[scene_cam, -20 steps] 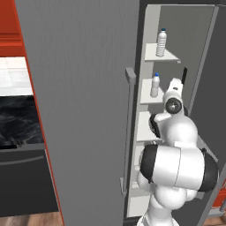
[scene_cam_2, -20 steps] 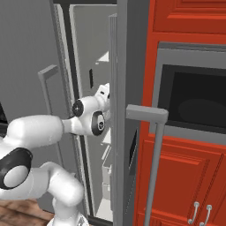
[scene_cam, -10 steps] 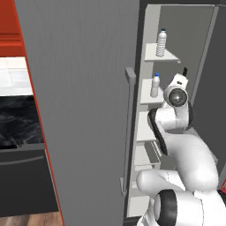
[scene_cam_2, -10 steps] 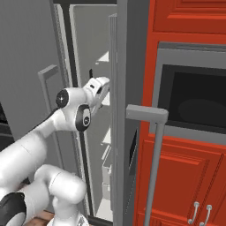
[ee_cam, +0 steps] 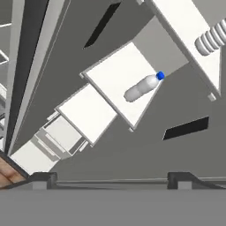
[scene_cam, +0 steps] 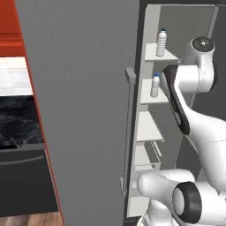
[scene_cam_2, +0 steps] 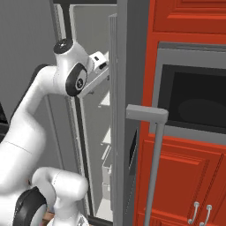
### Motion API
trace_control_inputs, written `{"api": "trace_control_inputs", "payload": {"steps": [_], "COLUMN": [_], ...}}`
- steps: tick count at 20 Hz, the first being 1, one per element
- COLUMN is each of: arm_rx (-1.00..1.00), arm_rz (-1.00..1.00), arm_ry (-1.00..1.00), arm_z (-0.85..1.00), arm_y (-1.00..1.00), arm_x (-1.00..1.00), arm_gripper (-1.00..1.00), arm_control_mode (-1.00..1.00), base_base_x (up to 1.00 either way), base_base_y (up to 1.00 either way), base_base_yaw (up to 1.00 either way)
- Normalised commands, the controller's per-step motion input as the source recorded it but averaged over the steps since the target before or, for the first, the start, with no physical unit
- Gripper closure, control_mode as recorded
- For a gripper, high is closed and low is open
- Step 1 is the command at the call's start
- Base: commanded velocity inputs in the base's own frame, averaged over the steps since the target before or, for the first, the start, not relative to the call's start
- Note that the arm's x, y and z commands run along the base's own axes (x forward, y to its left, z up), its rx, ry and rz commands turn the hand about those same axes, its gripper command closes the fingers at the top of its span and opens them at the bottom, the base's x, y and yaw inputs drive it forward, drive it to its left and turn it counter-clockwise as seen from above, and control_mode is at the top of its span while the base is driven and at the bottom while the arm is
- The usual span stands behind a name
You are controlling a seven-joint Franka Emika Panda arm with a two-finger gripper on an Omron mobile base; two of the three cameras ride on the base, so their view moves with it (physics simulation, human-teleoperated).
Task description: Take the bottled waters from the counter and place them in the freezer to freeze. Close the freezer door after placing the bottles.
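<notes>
The freezer [scene_cam: 194, 22] stands open, its tall grey freezer door [scene_cam: 84, 110] swung out to the right with its bar handle [scene_cam: 128, 132]. Two bottled waters stand upright on white shelves inside: one [scene_cam: 161, 43] on the upper shelf, the other [scene_cam: 155, 85] a shelf below. In the hand view the lower bottle [ee_cam: 142, 87] shows whole and the upper one [ee_cam: 214, 37] only in part. My gripper [ee_cam: 112, 178] is open with nothing between its fingertips, well back from the bottles. The hand [scene_cam_2: 98, 59] hangs at the freezer's front edge. The black counter [scene_cam: 17, 119] lies far left.
Lower white shelves [scene_cam: 148, 126] and a wire rack [scene_cam: 148, 156] fill the freezer below the bottles. The other grey fridge door with its handle [scene_cam_2: 154, 154] stands to the left. Beyond the open door are a black built-in oven [scene_cam_2: 194, 101] and red cabinets [scene_cam_2: 185, 176].
My arm has swung upward and its wrist has risen to the top shelf's height. The hand has lifted at the freezer opening. Both bottles have stayed on their shelves.
</notes>
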Motion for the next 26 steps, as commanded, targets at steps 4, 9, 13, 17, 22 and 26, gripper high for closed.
{"api": "trace_control_inputs", "payload": {"steps": [4,9,13,17,22,26], "arm_rx": [0.22,0.22,0.2,0.08,0.05,0.08], "arm_rz": [-0.11,-0.32,-0.37,-0.11,-0.07,-0.03], "arm_ry": [-0.18,-0.36,-0.43,-0.11,-0.11,-0.03], "arm_z": [-0.2,-0.18,-0.37,0.0,-0.21,0.0], "arm_y": [0.84,0.97,0.73,0.04,-0.12,-0.02], "arm_x": [-0.49,-0.64,-1.0,-0.23,-0.42,-0.04], "arm_gripper": [-1.0,-1.0,-1.0,-1.0,-1.0,-1.0], "arm_control_mode": [-1.0,-1.0,-1.0,-1.0,-1.0,-1.0], "base_base_x": [0.0,0.0,0.0,0.0,0.0,0.0], "base_base_y": [0.0,0.0,0.0,0.0,0.0,0.0], "base_base_yaw": [0.0,0.0,0.0,0.0,0.0,0.0]}}
